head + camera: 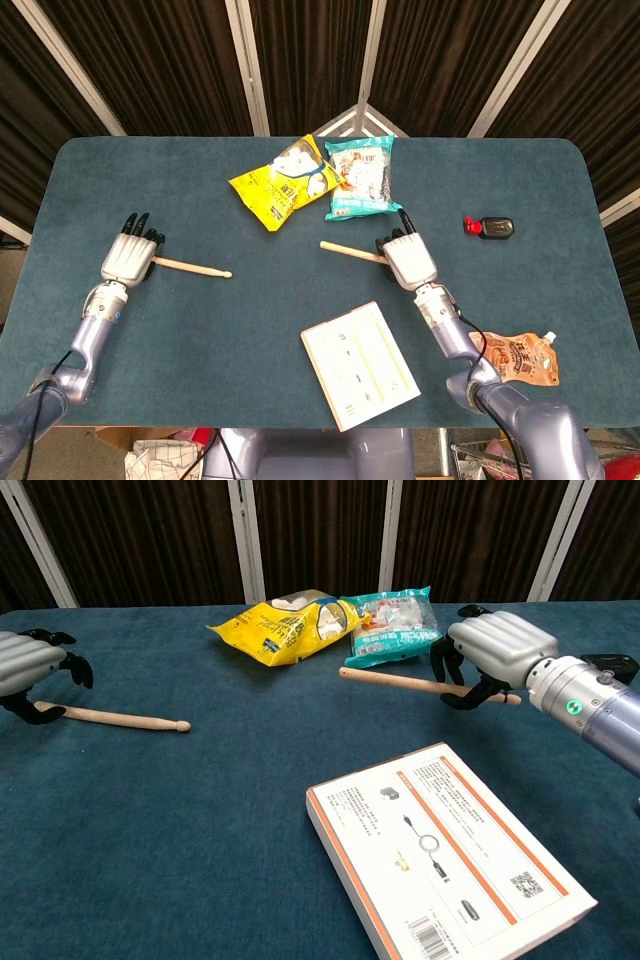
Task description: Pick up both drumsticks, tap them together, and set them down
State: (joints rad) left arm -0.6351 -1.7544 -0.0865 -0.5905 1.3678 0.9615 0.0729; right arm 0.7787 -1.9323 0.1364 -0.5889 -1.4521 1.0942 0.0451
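At the left of the blue table (pixel 200 340), one drumstick (pixel 192 267) is being seen lying flat on the cloth, its butt under the left hand (pixel 127 257) and its tip pointing right. In the chest view the left hand's fingers (pixel 78 668) are being shown curled loosely above the stick rather than clamped on it — nothing is being held there, and the hand is being kept spread over the butt end.

At the right of centre, the other drumstick (pixel 395 681) is being gripped by the right hand (pixel 490 652), the fingers being wrapped around its tip end, which is sticking out a little on the hand's right side. The stick is being held nearly level, its butt pointing left; whether it is touching the cloth cannot be told.

Further back, a yellow snack bag (pixel 283 184) and a teal snack bag (pixel 362 176) are lying just beside each other. A white box with an orange edge (pixel 450 855) is lying near the front, right of centre. At the far right a small black and red object (pixel 489 227) is resting — and nearer the front edge, an orange pouch (pixel 524 357).
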